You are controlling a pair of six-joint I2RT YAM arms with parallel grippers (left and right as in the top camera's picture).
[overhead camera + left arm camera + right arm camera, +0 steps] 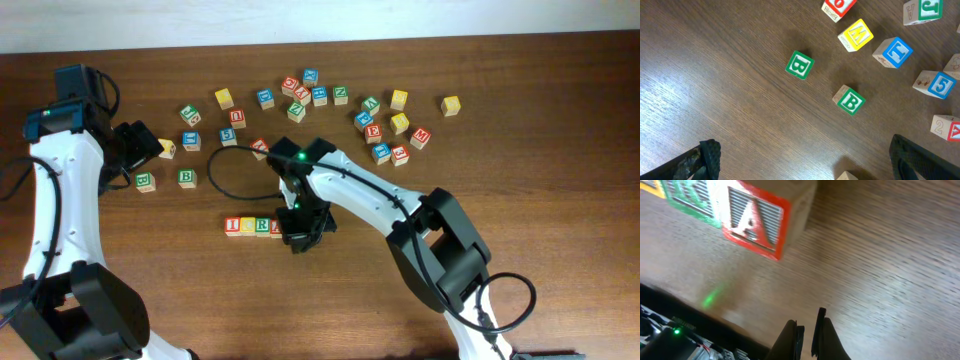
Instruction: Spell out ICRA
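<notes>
The four letter cubes are set in one row on the table [560, 200], toward its near middle. In the overhead view the row's long axis runs left to right, about level with the table's near edge. The order from the left is the red "I" cube [232, 226], the yellow "C" cube [247, 226], the green "R" cube [262, 227] and the red "A" cube [752, 222]. The lettered faces are turned upward. The cubes are placed side by side, each touching or just beside the next. The "A" cube forms the right end of the row and is partly covered in the overhead view by the right arm.

The right gripper [807, 329] is held just beside that right end. Its fingers are pressed together and nothing is held between them. In the right wrist view the "A" cube is seen apart from the fingertips.

Two green "B" cubes [800, 65] are seen lying on the wood to the left of the row, near each other but not touching. The left gripper [805, 155] is held above them, spread wide and empty.

The other scattered cubes [385, 125] are spread across the far part of the table, well apart from the row.
</notes>
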